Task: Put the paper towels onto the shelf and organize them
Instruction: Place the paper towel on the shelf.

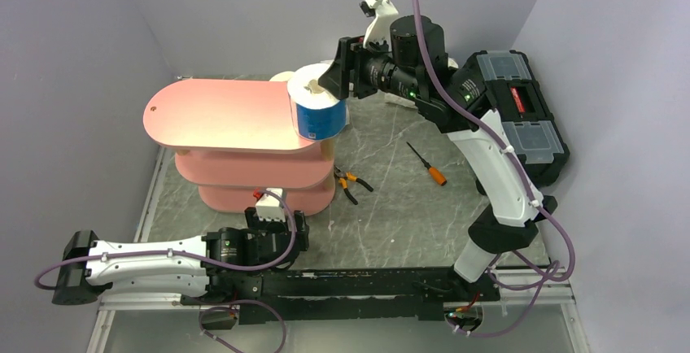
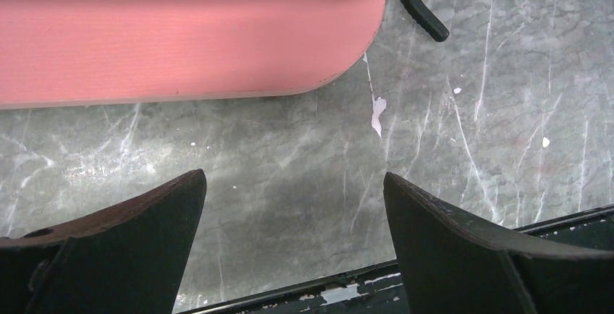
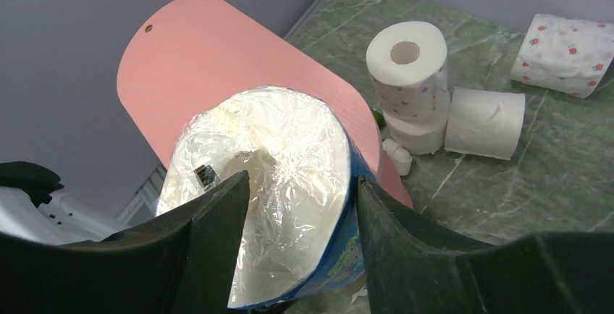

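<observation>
One blue-wrapped paper towel roll (image 1: 317, 113) stands upright at the right end of the pink shelf's (image 1: 220, 113) top board. The right tool (image 3: 297, 213) is partly open astride its rim, one finger over the wrapped top and one outside the wall, though I cannot tell whether it presses. Four more rolls sit on the tabletop (image 2: 470, 147) beyond the shelf, two stacked (image 3: 405, 53), one on its side (image 3: 485, 122) beside them and another on its side farther off, while the left tool (image 2: 293, 213) gapes wide and empty just above the tabletop near the bottom board.
</observation>
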Available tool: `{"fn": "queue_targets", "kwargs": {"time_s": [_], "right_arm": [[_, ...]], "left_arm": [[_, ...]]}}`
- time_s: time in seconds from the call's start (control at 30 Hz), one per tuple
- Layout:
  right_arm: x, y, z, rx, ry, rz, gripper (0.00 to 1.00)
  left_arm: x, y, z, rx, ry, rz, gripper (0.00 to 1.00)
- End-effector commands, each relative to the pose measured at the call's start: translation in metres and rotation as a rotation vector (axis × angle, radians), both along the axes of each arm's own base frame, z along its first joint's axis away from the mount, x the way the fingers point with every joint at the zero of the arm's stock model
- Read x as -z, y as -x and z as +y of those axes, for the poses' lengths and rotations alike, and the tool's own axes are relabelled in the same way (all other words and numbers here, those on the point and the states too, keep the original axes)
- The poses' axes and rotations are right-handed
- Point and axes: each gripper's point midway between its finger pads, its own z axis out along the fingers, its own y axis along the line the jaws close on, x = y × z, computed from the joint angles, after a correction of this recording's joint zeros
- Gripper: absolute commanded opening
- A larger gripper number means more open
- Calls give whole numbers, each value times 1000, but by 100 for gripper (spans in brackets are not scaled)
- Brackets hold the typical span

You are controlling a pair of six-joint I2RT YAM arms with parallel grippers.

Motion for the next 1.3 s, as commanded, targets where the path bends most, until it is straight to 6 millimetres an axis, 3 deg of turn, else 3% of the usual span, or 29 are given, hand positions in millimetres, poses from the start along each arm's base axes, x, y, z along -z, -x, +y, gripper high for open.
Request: {"fn": "queue_targets", "kwargs": {"time_s": [0.0, 0.37, 0.6, 0.73, 0.97, 1.13, 1.27], "right_arm": [[-20, 2, 7, -22, -63, -37, 60], [-39, 3, 1, -3, -104, -86, 76], [-71, 14, -28, 53, -163, -196, 82], [-73, 27, -45, 56, -190, -275, 83], [-50, 63, -70, -11, -201, -416, 87], [-10, 78, -66, -102, -163, -413, 87], [9, 80, -59, -146, -143, -417, 87]], "left_arm": [[1, 0, 1, -9, 16, -2, 99], [1, 1, -1, -6, 20, 2, 99], [0, 1, -3, 0, 7, 3, 99], [-1, 1, -3, -2, 0, 3, 99], [-3, 0, -5, 2, 4, -7, 99], [-6, -1, -10, 21, -10, -16, 99], [-7, -1, -13, 28, -26, -14, 99]]}}
